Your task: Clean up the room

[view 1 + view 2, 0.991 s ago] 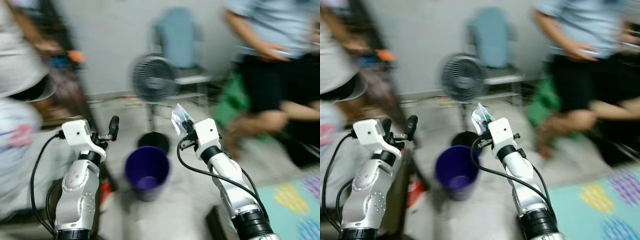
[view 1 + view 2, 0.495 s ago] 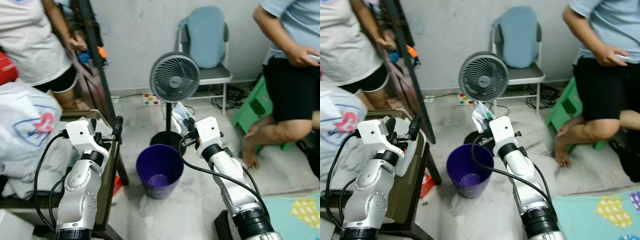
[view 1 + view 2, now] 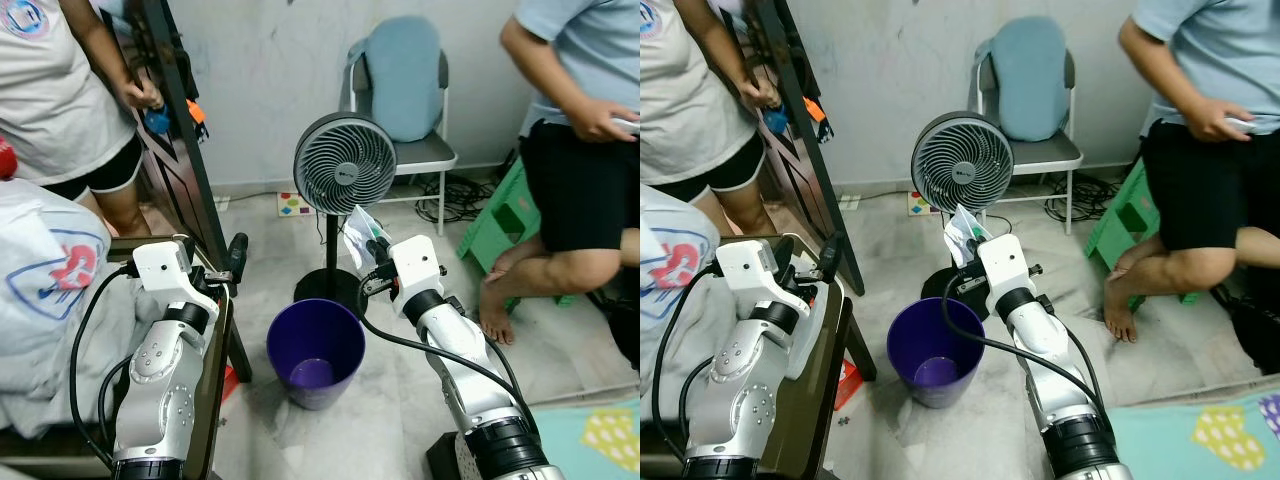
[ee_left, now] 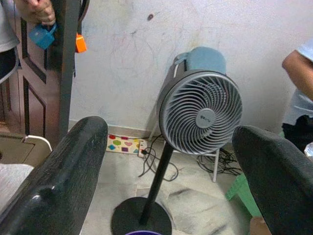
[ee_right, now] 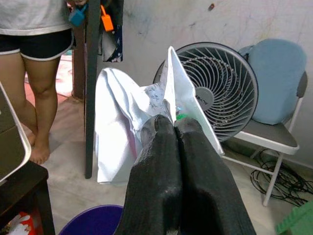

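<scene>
A purple bin [image 3: 316, 352] stands on the floor in front of me, open and almost empty. My right gripper [image 3: 376, 250] is raised just beyond the bin's far right rim, shut on a crumpled white wrapper [image 3: 358, 231] with a bit of green. In the right wrist view the wrapper [image 5: 132, 122] fans out from between the closed fingers [image 5: 168, 161], with the bin's rim [image 5: 95, 220] below. My left gripper [image 3: 232, 258] is held up to the left of the bin, open and holding nothing.
A standing fan [image 3: 344, 165] is right behind the bin, a chair [image 3: 405, 110] behind that. A low table [image 3: 215, 330] with a white cloth bundle [image 3: 45, 290] is on my left. One person [image 3: 70, 100] stands by a dark door frame; another [image 3: 580, 130] is at the right beside a green stool [image 3: 500, 215].
The camera has settled from a blurred turn and the whole scene has shifted slightly. Both arms keep the same pose, the right gripper still holding the wrapper near the bin.
</scene>
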Robot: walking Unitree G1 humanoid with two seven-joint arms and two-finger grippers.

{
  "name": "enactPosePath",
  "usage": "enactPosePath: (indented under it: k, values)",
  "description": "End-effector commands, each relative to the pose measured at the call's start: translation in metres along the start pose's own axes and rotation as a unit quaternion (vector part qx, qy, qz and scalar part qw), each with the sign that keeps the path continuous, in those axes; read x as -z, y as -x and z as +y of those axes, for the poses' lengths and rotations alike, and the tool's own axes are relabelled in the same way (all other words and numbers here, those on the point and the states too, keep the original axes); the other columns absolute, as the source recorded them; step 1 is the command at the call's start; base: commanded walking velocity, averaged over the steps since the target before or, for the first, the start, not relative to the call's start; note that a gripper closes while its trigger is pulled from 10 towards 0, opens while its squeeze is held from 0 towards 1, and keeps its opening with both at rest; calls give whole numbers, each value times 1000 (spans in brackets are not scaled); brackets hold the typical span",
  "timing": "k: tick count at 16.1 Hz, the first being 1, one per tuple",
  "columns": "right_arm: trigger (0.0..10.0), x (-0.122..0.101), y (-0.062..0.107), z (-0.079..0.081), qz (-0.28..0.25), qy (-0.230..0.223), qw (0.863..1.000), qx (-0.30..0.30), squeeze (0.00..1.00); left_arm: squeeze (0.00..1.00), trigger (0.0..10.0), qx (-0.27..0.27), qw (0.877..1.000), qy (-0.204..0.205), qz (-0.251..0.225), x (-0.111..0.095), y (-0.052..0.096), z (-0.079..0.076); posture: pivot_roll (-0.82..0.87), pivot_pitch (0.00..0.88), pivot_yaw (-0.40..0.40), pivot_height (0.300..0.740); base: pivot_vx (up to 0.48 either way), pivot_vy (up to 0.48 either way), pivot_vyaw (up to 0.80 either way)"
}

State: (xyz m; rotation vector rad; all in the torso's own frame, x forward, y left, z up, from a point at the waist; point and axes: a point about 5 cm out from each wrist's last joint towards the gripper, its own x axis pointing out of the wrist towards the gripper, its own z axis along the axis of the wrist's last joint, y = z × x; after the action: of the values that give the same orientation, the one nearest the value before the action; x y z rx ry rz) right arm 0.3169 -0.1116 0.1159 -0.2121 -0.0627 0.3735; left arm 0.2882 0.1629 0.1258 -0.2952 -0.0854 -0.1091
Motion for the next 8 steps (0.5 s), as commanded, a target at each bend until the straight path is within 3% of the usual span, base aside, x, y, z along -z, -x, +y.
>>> enactPosePath:
  k: [1, 8]
  values:
    - [10000, -2, -1, 1, -3, 4, 1000, -5, 0, 0, 10000, 1, 1000, 0, -4, -2, 1, -1, -55, 4, 17, 740, 379, 0, 0]
    - [10000, -1, -2, 3, -2, 7, 1000, -8, 0, 0, 10000, 3, 1000, -2, -2, -2, 0, 0, -55, 0, 18, 740, 376, 0, 0]
